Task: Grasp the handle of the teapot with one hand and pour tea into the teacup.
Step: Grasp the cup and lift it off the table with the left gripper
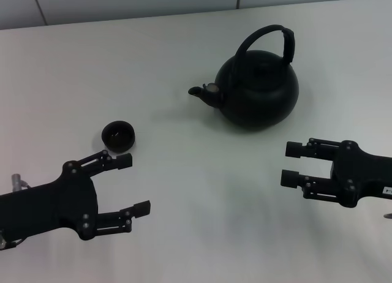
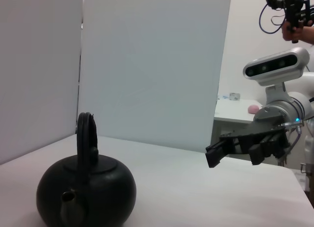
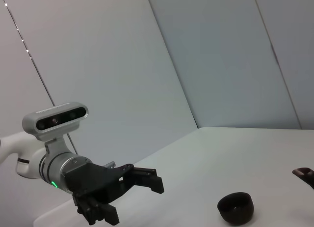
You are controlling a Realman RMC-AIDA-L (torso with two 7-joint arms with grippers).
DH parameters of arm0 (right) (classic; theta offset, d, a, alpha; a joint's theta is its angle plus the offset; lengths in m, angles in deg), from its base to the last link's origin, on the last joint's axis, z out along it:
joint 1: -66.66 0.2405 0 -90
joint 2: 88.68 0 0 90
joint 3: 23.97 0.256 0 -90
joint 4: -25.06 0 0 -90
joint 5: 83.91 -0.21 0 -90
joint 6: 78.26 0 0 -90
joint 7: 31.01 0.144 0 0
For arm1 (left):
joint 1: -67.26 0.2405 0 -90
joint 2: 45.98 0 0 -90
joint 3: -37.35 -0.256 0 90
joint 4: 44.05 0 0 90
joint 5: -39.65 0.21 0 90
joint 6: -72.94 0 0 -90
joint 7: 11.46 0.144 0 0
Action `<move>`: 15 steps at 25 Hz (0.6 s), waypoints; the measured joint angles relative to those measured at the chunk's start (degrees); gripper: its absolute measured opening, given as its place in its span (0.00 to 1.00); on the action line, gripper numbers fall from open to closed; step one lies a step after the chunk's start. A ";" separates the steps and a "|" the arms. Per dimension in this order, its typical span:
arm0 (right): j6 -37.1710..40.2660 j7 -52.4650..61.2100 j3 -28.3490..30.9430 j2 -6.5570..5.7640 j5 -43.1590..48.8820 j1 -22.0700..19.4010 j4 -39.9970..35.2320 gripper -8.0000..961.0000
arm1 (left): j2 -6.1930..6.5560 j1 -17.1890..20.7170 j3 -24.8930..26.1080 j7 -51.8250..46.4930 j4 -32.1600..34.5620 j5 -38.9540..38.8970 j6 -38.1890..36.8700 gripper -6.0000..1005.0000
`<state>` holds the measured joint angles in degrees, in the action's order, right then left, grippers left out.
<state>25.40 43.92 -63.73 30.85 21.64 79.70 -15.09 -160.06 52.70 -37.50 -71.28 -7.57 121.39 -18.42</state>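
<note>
Right gripper (image 1: 291, 165) lower right of the head view, fingers apart, holding nothing, left gripper (image 1: 136, 185) lower left, fingers apart, teacup (image 1: 118, 135) just above its upper finger, teapot (image 1: 258, 90) upper centre-right on table (image 1: 184, 56), handle (image 1: 268, 40) upright, spout pointing left.

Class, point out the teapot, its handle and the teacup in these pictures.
teapot (image 1: 263, 93): head view, on its round body.
handle (image 1: 291, 43): head view, on the thick ribbed side of the hoop.
teacup (image 1: 119, 135): head view, on its dark inside.
</note>
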 joint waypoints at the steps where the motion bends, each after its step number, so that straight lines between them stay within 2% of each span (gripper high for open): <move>1: 0.01 0.03 0.01 -0.01 0.00 0.02 0.00 0.70 | -0.53 -0.42 0.29 0.55 0.00 0.00 0.44 0.87; 9: 0.03 0.04 0.03 -0.09 -0.01 0.29 -0.11 0.70 | -0.96 -0.64 0.51 0.55 -0.03 0.00 1.04 0.87; 15: -0.05 0.05 0.03 -0.18 -0.01 0.94 -0.23 0.70 | -1.88 -0.61 0.85 0.55 -0.02 0.00 3.15 0.87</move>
<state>25.35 43.96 -63.70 30.67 21.63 80.63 -15.32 -161.94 52.08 -36.66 -70.73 -7.59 121.39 -15.27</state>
